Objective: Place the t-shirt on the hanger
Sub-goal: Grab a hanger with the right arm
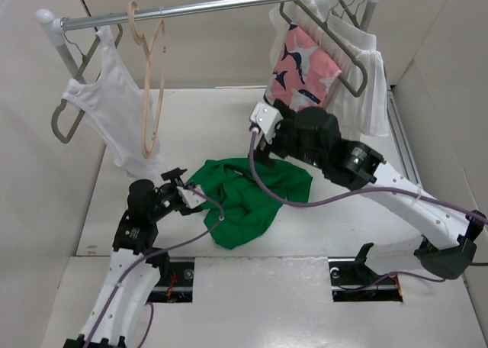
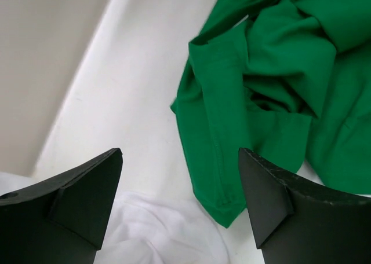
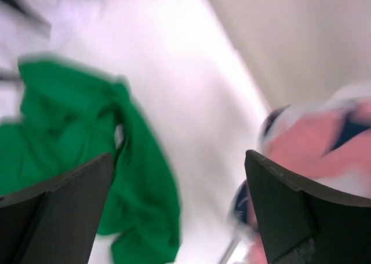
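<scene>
The green t-shirt (image 1: 248, 199) lies crumpled on the white table, in the middle. The beige wooden hanger (image 1: 150, 88) hangs bare by its hook on the metal rail, left of centre. My left gripper (image 1: 181, 182) is open and empty at the shirt's left edge. In the left wrist view (image 2: 179, 151) a hemmed corner of the t-shirt (image 2: 261, 84) lies between the jaws, toward the right finger. My right gripper (image 1: 258, 130) is open and empty above the table behind the shirt. The right wrist view is blurred; its gripper (image 3: 177, 154) shows the t-shirt (image 3: 69, 131) on the left.
A white tank top (image 1: 114, 111) on a grey hanger hangs left of the beige one; its hem (image 2: 156, 229) hangs just behind my left gripper. A pink patterned garment (image 1: 305, 66) and a white one (image 1: 366, 73) hang at the rail's (image 1: 229, 6) right end. Walls enclose the table.
</scene>
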`<control>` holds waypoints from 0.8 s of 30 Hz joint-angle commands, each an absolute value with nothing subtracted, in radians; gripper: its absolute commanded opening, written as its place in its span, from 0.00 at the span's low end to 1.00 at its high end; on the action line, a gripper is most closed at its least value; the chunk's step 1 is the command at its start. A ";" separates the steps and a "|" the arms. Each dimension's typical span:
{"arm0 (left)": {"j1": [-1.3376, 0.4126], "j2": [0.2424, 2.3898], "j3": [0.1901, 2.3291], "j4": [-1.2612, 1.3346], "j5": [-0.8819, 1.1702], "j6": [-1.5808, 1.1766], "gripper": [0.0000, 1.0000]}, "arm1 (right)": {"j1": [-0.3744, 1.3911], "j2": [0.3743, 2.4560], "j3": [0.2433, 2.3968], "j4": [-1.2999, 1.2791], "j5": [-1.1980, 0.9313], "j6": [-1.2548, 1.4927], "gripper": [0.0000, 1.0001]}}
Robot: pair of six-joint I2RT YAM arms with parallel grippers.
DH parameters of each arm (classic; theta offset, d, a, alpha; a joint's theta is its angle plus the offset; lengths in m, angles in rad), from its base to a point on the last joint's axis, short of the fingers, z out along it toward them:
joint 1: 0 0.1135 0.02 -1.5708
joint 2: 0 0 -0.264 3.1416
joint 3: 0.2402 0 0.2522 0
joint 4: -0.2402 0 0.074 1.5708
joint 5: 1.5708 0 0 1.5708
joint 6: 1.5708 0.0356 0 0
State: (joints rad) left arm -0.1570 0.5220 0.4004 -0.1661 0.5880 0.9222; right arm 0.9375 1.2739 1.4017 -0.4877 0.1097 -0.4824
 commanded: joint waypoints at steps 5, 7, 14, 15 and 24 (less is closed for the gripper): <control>-0.186 0.325 0.331 -0.164 0.606 0.923 0.80 | 0.946 1.537 2.016 -0.378 -0.207 -0.557 1.00; -0.186 0.316 0.340 -0.190 0.606 0.911 0.80 | 0.946 1.589 2.089 -0.266 -0.352 -0.557 1.00; -0.186 0.336 0.374 -0.247 0.549 0.893 0.81 | 0.946 1.638 1.914 0.433 -0.417 -0.090 1.00; -0.186 0.336 0.374 -0.247 0.549 0.893 0.81 | 0.937 1.701 1.978 0.449 -0.437 0.031 1.00; -0.186 0.336 0.374 -0.265 0.558 0.884 0.81 | 0.936 1.985 2.143 0.621 -0.545 0.552 0.92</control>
State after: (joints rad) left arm -0.1822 0.3374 0.3363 -0.2630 0.5438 0.8986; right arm 0.9302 1.9839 2.1094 0.4805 -0.5049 0.3363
